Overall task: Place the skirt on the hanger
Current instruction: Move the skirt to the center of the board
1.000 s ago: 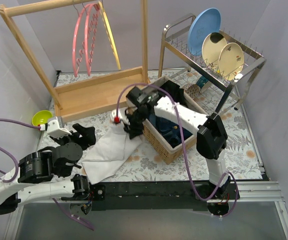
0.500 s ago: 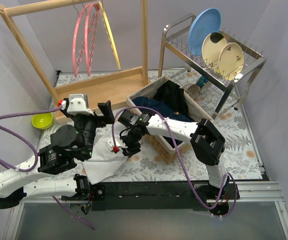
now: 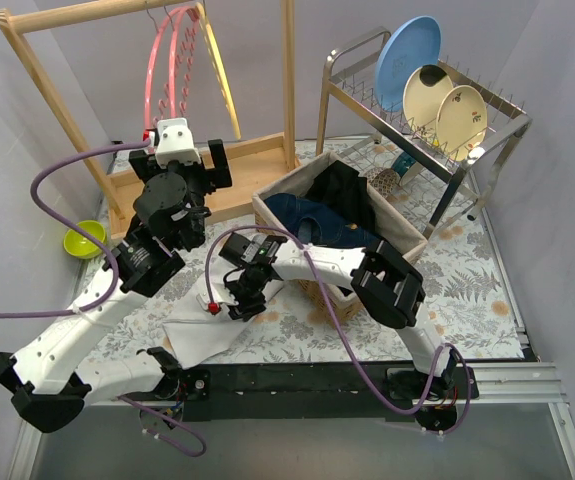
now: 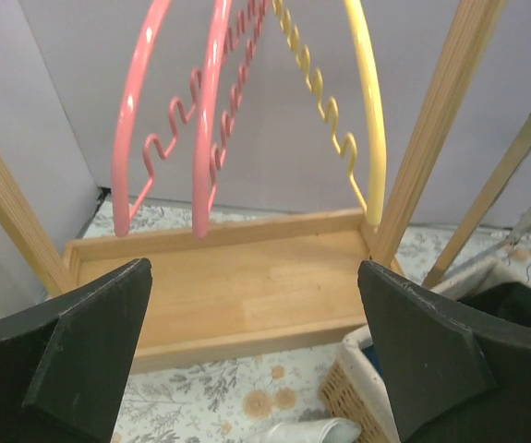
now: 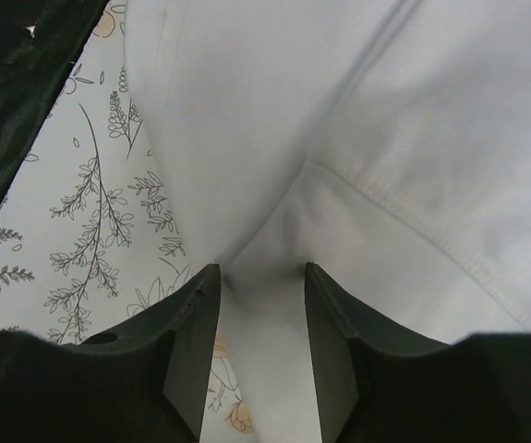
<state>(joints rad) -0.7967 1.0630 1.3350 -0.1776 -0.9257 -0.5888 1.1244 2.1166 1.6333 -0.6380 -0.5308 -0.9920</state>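
The skirt (image 3: 199, 335) is a white cloth lying crumpled on the flowered table, near the front. My right gripper (image 3: 239, 303) is low over its right edge. In the right wrist view the skirt (image 5: 413, 138) fills the frame and my right gripper (image 5: 260, 272) is closing on a bunched fold of it. Two pink hangers (image 3: 167, 75) and a yellow hanger (image 3: 222, 85) hang from the wooden rack. My left gripper (image 3: 180, 165) is raised in front of the rack, wide open and empty. It faces a pink hanger (image 4: 211, 138) and the yellow hanger (image 4: 367, 111), with the left gripper (image 4: 254, 277) below them.
The rack's wooden base tray (image 3: 227, 178) lies under the hangers. A wicker basket (image 3: 399, 236) of dark clothes stands right of the skirt. Behind it is a metal dish rack (image 3: 339, 75) with plates. A green bowl (image 3: 84, 240) sits at the left.
My left arm swung up from the near left to the rack and its jaws opened wider. My right gripper moved from the basket's corner down and left, while the skirt stayed where it was.
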